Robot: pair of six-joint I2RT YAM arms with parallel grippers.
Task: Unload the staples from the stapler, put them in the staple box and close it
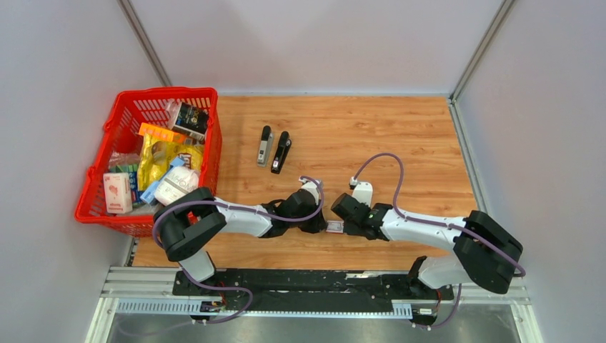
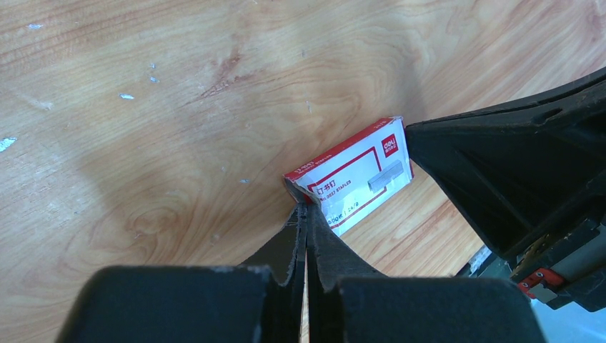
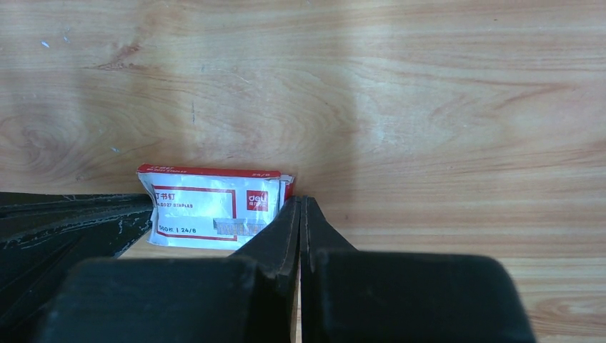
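A white-and-red staple box (image 3: pixel 214 207) reads "deli", "STAPLES" and "24/6". Both arms reach low and inward over the wooden worktop (image 1: pixel 400 136). The left fingers (image 2: pixel 314 229) pinch one box corner. The right fingers (image 3: pixel 309 221) are clenched against its other end. A grey stapler (image 1: pixel 265 145) and a black stapler (image 1: pixel 281 151) lie side by side, well behind.

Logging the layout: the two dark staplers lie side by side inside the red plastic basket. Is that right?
No. The top external view shows the two dark staplers side by side on the wooden table, beside the red plastic basket, not inside it.
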